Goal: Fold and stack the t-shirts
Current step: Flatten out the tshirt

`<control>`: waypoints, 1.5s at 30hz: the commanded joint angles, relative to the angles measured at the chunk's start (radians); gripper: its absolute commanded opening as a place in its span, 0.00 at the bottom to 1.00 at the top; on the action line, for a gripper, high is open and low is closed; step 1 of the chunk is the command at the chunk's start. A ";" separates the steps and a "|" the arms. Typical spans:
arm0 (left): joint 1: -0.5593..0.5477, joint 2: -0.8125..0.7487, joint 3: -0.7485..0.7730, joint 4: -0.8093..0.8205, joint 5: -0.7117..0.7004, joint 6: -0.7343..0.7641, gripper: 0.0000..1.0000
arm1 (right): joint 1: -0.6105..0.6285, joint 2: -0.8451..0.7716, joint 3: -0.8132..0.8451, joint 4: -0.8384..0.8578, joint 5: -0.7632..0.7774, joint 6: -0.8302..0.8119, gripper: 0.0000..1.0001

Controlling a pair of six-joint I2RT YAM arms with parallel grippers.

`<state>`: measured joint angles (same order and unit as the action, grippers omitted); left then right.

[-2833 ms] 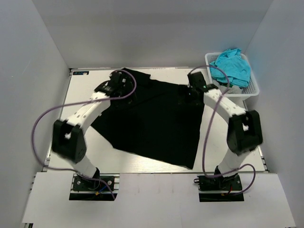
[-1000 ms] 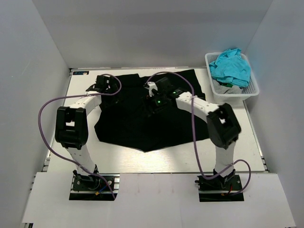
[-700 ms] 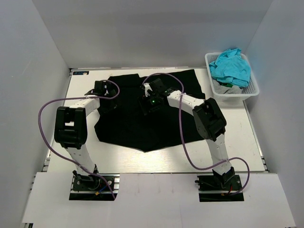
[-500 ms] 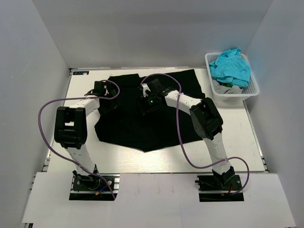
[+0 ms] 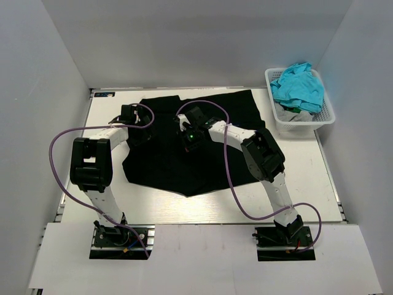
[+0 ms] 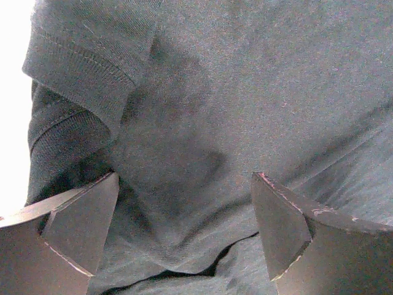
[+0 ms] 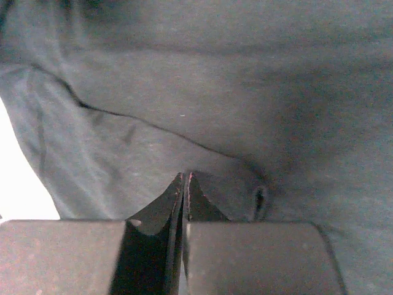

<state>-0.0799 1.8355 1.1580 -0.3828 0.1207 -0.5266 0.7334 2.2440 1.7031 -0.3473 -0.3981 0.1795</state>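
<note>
1. One black shirt [image 5: 184, 166] lies on the table [image 5: 295, 184], rumpled, and spreads under both pairs of my jaws.
2. My left gripper [image 6: 184, 184] stands wide open, low over the shirt. Cloth fills the gap between the two fingers [image 6: 80, 221] and neither finger grips it.
3. A ribbed sleeve cuff [image 6: 80, 67] lies just ahead of my left jaws, off to their left. Bare table shows bright beyond it.
4. My right gripper [image 7: 184, 181] is pinched down to a slit on the shirt. One crease [image 7: 135, 123] runs past just ahead of the tips, and a small pucker sits just to their right.
5. In the top view my two grippers are near each other over the far half of the shirt, with my left [image 5: 130, 115] by its left edge and my right [image 5: 190, 136] about mid-width.
6. One white basket [image 5: 330, 115] stands well apart from my right jaws, off to their right at the far corner.
7. One teal shirt [image 5: 299, 86] is heaped on top in the basket, with a bit of paler cloth showing below it.
</note>
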 commanded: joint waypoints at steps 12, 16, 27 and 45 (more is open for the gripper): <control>0.005 0.002 0.017 -0.008 0.025 -0.001 0.99 | 0.000 -0.150 -0.092 0.031 0.245 -0.071 0.59; 0.005 0.002 0.017 -0.008 0.025 -0.001 0.99 | 0.000 -0.161 -0.115 0.057 0.265 -0.092 0.61; 0.005 0.002 0.017 -0.008 0.025 0.008 0.99 | 0.000 -0.107 -0.097 0.039 0.177 -0.098 0.62; 0.005 0.011 0.017 -0.008 0.034 0.008 0.99 | 0.003 -0.098 -0.114 0.066 -0.011 -0.058 0.35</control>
<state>-0.0776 1.8366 1.1603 -0.3843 0.1345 -0.5232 0.7334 2.1616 1.6001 -0.3176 -0.3435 0.1066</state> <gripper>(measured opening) 0.987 0.384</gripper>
